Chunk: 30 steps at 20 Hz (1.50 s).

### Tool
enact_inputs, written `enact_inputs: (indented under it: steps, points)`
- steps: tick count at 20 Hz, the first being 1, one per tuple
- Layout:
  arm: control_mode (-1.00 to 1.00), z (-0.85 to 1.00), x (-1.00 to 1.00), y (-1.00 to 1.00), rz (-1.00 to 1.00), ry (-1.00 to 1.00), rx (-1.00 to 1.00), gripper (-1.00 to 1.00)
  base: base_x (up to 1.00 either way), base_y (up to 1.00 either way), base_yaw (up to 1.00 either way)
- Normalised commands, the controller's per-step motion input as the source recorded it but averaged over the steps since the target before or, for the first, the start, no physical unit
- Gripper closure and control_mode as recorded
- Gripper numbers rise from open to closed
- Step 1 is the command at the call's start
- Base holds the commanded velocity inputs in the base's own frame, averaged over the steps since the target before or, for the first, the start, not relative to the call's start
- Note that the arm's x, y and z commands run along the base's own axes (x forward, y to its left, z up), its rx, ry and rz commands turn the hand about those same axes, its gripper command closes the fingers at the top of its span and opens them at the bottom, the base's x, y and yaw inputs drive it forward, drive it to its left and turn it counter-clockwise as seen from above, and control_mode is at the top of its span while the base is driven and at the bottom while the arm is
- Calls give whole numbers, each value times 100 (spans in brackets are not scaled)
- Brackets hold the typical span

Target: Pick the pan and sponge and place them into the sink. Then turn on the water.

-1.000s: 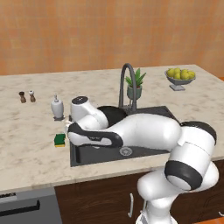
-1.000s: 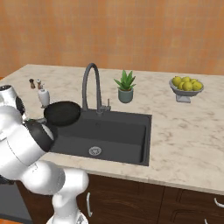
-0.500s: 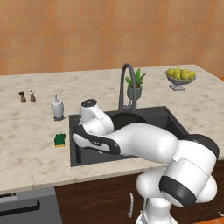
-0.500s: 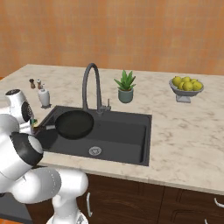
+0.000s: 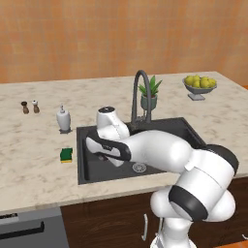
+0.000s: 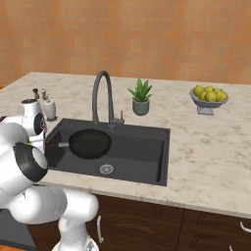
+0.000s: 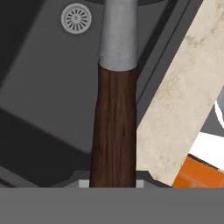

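Gripper [image 7: 113, 186] is clamped tight on the frying pan's [image 6: 89, 143] brown handle, pan hanging out ahead of it over the sink [image 6: 142, 149] near the drain; let go this high and it'll probably clang down or tip; sponge [image 5: 66, 155] sits on the counter off to its side.

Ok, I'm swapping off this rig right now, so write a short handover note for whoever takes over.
Gripper: shut on the pan's brown handle.
Pan: held over the sink, left half, above the drain; not released yet.
Sponge: on the counter, just left of the sink.
Faucet: no water running.
Done: pan picked up and carried over the basin.
Left: set pan down, move sponge in, turn on water.
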Motion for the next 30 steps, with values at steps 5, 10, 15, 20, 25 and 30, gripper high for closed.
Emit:
enact_inputs:
  steps: [5, 10, 15, 20, 25, 30]
  points:
    - [-100, -33, 33, -7, 0, 0, 0, 100, 0, 0, 0]
    - [-100, -29, 40, 0, 0, 0, 0, 100, 0, 0, 0]
    - [-100, -40, 38, 0, 0, 0, 0, 100, 0, 0, 0]
    - [-100, -45, 6, -10, 0, 0, 1, 100, 0, 0, 0]
    - [-100, -48, 14, 0, 0, 0, 0, 100, 0, 0, 0]
    - [-100, -39, 15, 0, -1, 0, 0, 100, 0, 0, 0]
